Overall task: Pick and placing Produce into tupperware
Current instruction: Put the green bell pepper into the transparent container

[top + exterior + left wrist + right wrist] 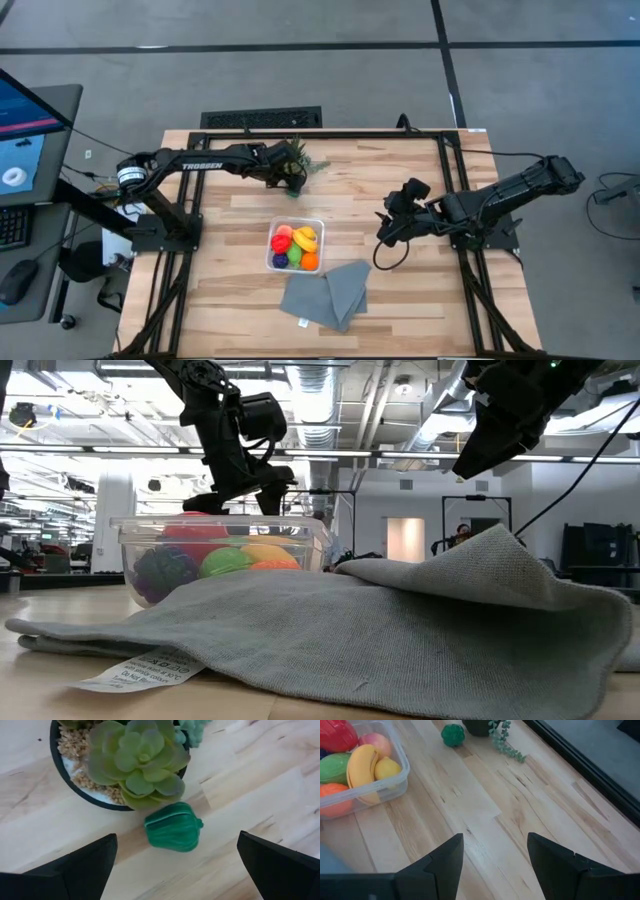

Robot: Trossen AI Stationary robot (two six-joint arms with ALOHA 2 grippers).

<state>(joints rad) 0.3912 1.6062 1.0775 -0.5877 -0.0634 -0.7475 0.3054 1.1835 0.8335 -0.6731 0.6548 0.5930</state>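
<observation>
**A:** Right, left gripper (175,865) is hovering over the last loose piece, the dark green vegetable (173,826). Jaws spread wide, nothing in them. How would you run the grasp?

**B:** Drop straight down, keep the fingers (80,865) either side of it. It's ribbed and rounded, so I'd close across the widest part, low on the body. Pinch high and it likely squirts out.

**A:** Clearance?

**B:** Tight on one side. The vegetable sits just beside the potted plant (135,765), nearly touching the dark pot rim. A finger that drifts toward the pot could clip it or snag the leaves. I'd keep the jaw line parallel to the rim.

**A:** Where is it relative to the claw?

**B:** In the left wrist view, between the two fingertips and a bit ahead of them, roughly centred. So a small advance, then descend.

**A:** And the target?

**B:** The tupperware (319,222) is mid-table, well apart from the vegetable, already holding the rest of the produce (295,247). Grey cloth (325,295) lies just in front of it. Lift clear of the rim before crossing over.

**A:** Right arm?

**B:** Right gripper (495,860) is parked above bare table to the container's right, jaws partly apart, holding nothing. Out of the way.
</observation>
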